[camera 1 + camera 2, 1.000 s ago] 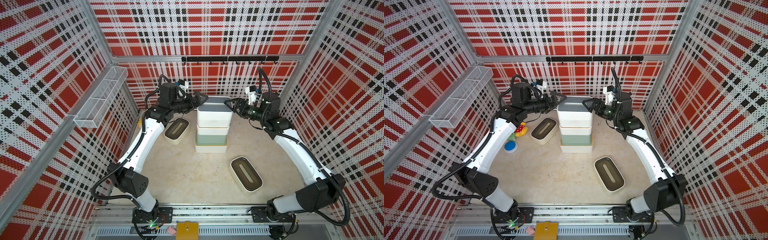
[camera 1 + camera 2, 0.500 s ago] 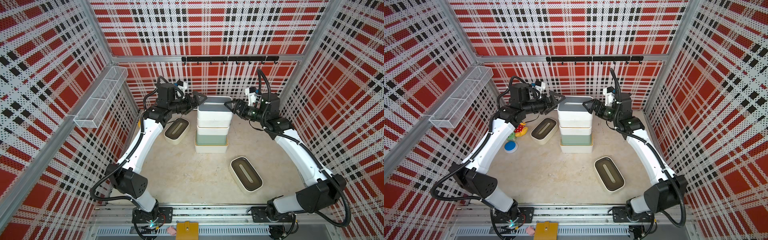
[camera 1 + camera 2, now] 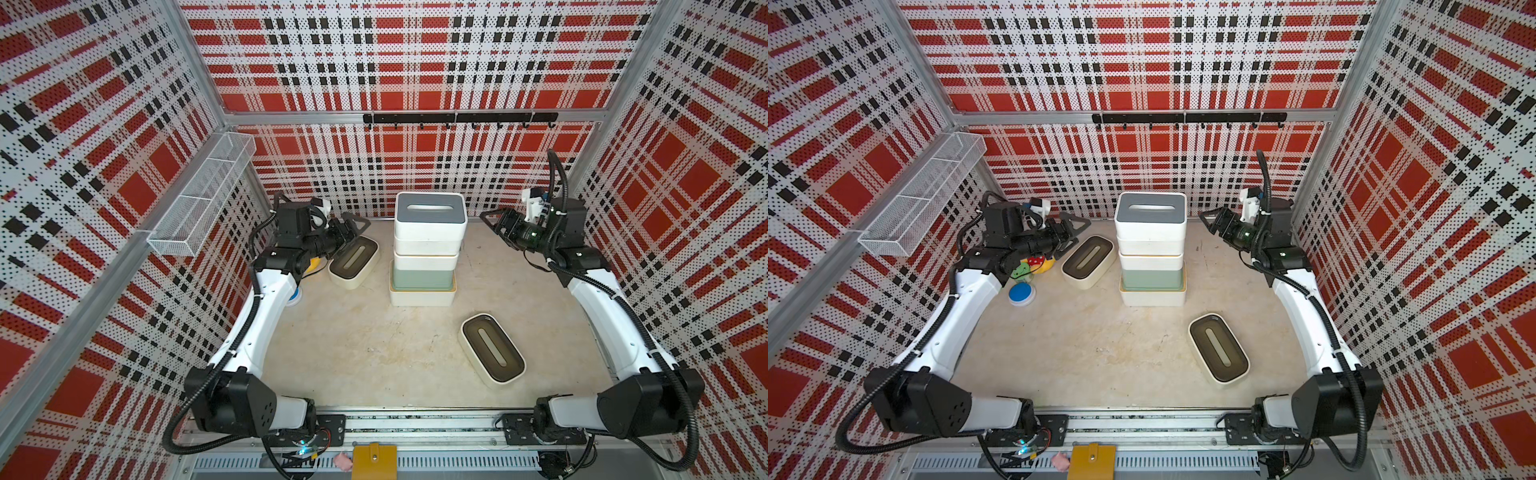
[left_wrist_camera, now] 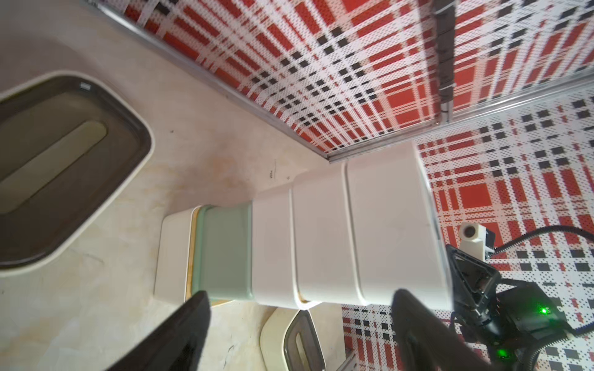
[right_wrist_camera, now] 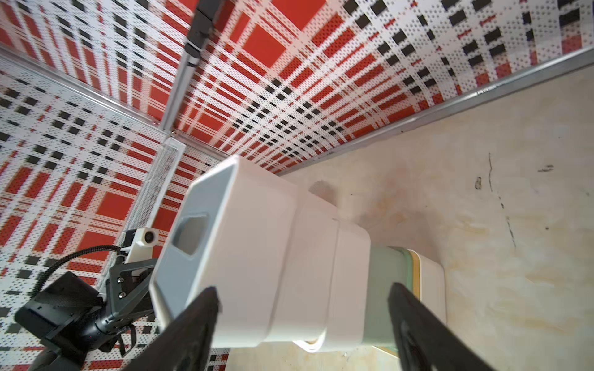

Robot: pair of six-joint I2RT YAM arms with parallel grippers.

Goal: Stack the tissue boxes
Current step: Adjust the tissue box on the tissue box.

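My left gripper (image 3: 356, 226) has its jaws spread on nothing, level beside the stack of tissue boxes (image 3: 428, 249); my right gripper (image 3: 492, 222) gapes likewise on the stack's far side, both apart from it; a loose olive-lidded box (image 3: 353, 262) lies by the left wrist; a second olive-lidded box (image 3: 492, 353) lies nearer the front; the plush toy (image 3: 1038, 262) and blue disc (image 3: 1021, 293) sit by the left arm.

Stack (image 3: 428, 249) of five tissue boxes, upright, at the back of the worktop (image 3: 374, 353).
Grey-lid box (image 3: 430, 212) on top, then two white ones, mint-green box (image 3: 422, 278), tan-lid box (image 3: 419, 298) at the bottom. Left olive-lid box (image 3: 353, 262) and right olive-lid box (image 3: 492, 351) sit loose.
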